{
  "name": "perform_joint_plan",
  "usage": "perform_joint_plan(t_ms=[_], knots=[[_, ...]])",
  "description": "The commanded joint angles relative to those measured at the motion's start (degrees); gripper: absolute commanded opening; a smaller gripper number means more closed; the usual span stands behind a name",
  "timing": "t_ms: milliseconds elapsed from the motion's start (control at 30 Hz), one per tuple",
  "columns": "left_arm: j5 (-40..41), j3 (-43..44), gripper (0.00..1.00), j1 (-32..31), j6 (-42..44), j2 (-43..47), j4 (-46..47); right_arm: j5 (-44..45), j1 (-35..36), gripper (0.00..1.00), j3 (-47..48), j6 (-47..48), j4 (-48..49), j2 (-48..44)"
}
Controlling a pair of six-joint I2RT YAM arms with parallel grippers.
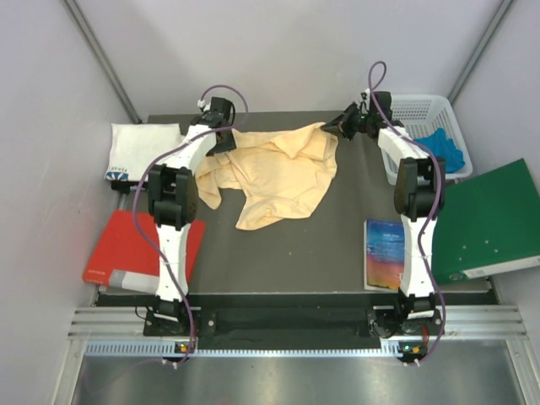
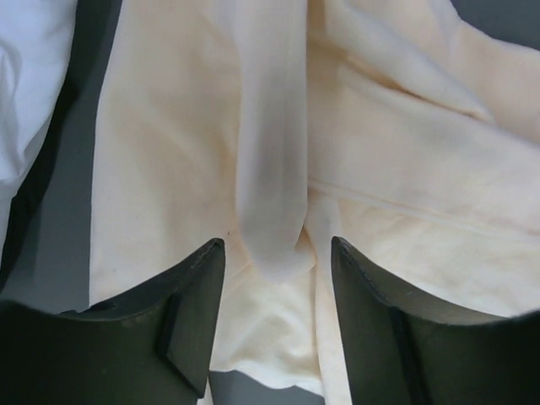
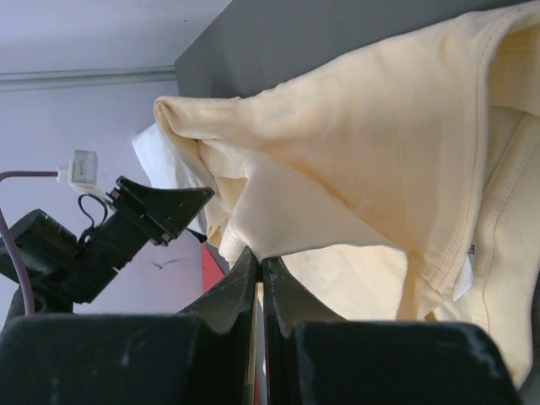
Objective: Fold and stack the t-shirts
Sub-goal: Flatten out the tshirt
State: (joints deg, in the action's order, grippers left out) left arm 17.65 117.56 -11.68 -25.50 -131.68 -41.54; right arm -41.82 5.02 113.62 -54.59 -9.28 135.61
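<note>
The peach-yellow t-shirt [image 1: 278,173] lies crumpled by the far edge of the counter [image 1: 329,253], with the folded white t-shirt [image 1: 143,150] at its far-left corner. The right gripper [image 3: 260,263] pinches a raised hem. The left gripper [image 2: 277,253], jaws spread astride a fold, should close there so both can stretch the shirt flat.

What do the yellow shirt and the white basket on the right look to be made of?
Yellow shirt: soft matte knit cloth, likely cotton; it drapes and wrinkles, with stitched hems. White basket: probably rigid moulded plastic, given its lattice walls and smooth rim.
</note>
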Motion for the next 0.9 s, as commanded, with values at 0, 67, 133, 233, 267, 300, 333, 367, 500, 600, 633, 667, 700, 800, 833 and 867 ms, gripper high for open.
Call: perform_joint_plan(t_ms=[0, 67, 133, 233, 267, 300, 333, 367, 500, 600, 633, 667, 700, 800, 833, 867], knots=[[-0.34, 5.83, 0.56, 0.26, -1.92, -4.10, -0.21, -1.51, -1.15, 0.00, -0.33, 0.71, 1.72, 0.00], [-0.42, 7.41, 0.56, 0.26, -2.36, -5.34, -0.91, -1.68, -1.24, 0.00, -0.42, 0.62, 1.72, -0.08], [-0.42, 9.26, 0.54, 0.34, -2.71, -7.09, -1.35, -1.68, -1.15, 0.00, -0.42, 0.54, 1.72, -0.08], [-0.16, 9.71, 0.50, 0.26, -3.95, -7.54, -2.23, -2.12, -1.24, 0.00, -0.42, 0.36, 1.90, 0.00], [-0.33, 9.36, 0.50, 0.34, -4.21, -7.37, -1.53, -2.21, -1.24, 0.00, -0.42, 0.36, 1.90, 0.00], [-0.34, 9.01, 0.50, 0.34, -4.21, -6.67, -1.18, -2.21, -1.32, 0.00, -0.42, 0.45, 1.81, 0.00], [-0.25, 8.31, 0.45, 0.34, -4.12, -6.23, -0.74, -2.47, -1.32, 0.00, -0.51, 0.53, 1.72, 0.00], [0.01, 7.95, 0.46, 0.34, -4.12, -5.96, -0.48, -2.65, -1.24, 0.00, -0.68, 0.62, 1.72, -0.08], [1.42, 7.69, 0.65, 0.34, -3.86, -3.60, -0.21, -3.00, -1.24, 0.00, -1.47, 0.80, 1.98, 0.00], [2.56, 5.67, 0.71, 0.34, -3.25, -1.31, 0.66, -3.09, -1.24, 0.00, -2.18, 0.80, 2.42, -0.26], [2.83, 5.14, 0.71, 0.34, -2.98, -0.78, 0.84, -3.18, -1.24, 0.00, -2.44, 0.80, 2.51, -0.26], [3.09, 4.18, 0.70, 0.34, -2.89, -0.25, 0.93, -3.18, -1.15, 0.00, -2.44, 0.71, 2.51, -0.26], [3.61, 3.74, 0.68, 0.43, -2.81, 0.36, 1.02, -3.35, -1.24, 0.00, -2.53, 0.62, 2.51, -0.17], [4.76, 2.68, 0.44, 0.52, -2.72, 0.98, 0.58, -3.53, -1.24, 0.00, -2.62, 0.54, 2.69, 0.00], [4.94, 2.33, 0.39, 0.61, -2.89, 1.07, 0.15, -3.62, -1.15, 0.00, -2.70, 0.53, 2.69, 0.00], [5.03, 2.24, 0.38, 0.70, -2.81, 1.16, 0.14, -3.62, -1.15, 0.00, -2.71, 0.53, 2.69, 0.00]])
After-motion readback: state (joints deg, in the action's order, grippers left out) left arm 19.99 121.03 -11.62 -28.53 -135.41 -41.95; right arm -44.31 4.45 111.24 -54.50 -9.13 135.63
